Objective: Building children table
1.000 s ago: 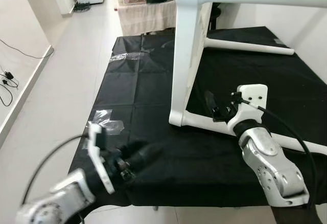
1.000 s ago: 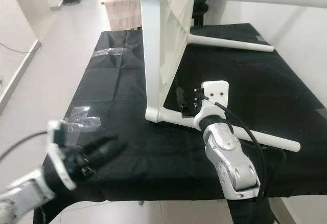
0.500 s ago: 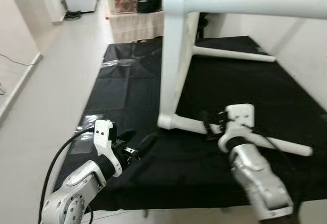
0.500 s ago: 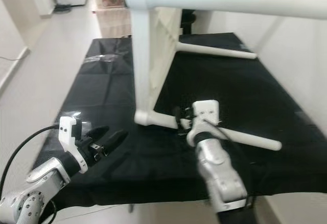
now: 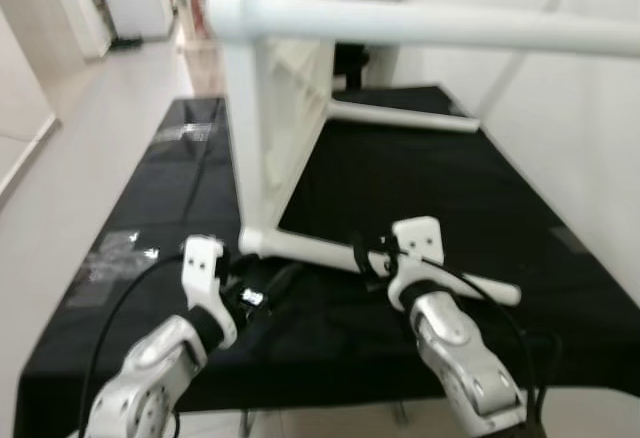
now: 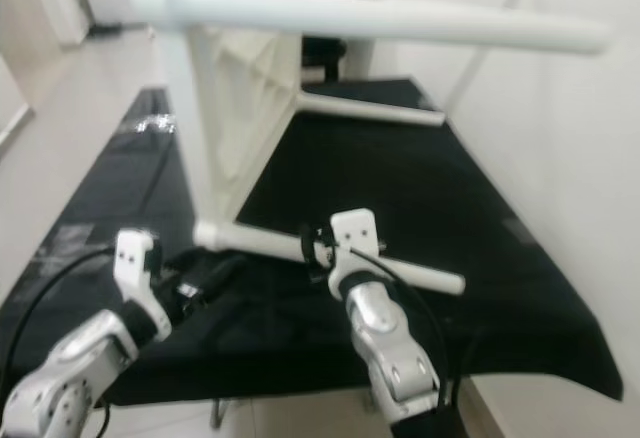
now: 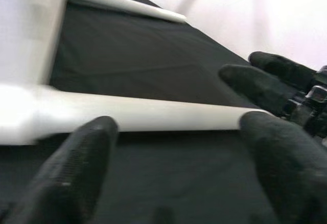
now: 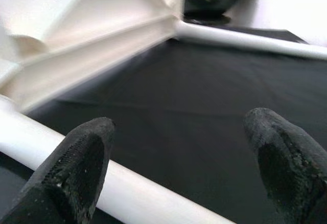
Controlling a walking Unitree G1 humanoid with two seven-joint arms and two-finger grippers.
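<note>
A white children's table (image 5: 275, 88) lies on its side on a black cloth (image 5: 420, 178). One leg (image 5: 400, 24) sticks out high across the view. The near lower leg (image 5: 320, 250) rests on the cloth. My right gripper (image 5: 366, 258) is open and over this leg near its middle; in the right wrist view the leg passes behind the left finger. My left gripper (image 5: 268, 286) is open, low over the cloth just in front of the leg's base. The left wrist view has the leg (image 7: 143, 114) between its fingertips (image 7: 76, 168).
A second lower leg (image 5: 405, 118) lies on the cloth at the back. Crinkled clear tape (image 5: 118, 250) sits on the cloth's left side. A white wall (image 5: 560, 128) runs close along the right. Open floor (image 5: 60, 128) lies to the left.
The camera has shifted, so the whole scene sits differently. My left gripper has come in from the cloth's front left corner to just in front of the near leg. The right gripper stays at the leg.
</note>
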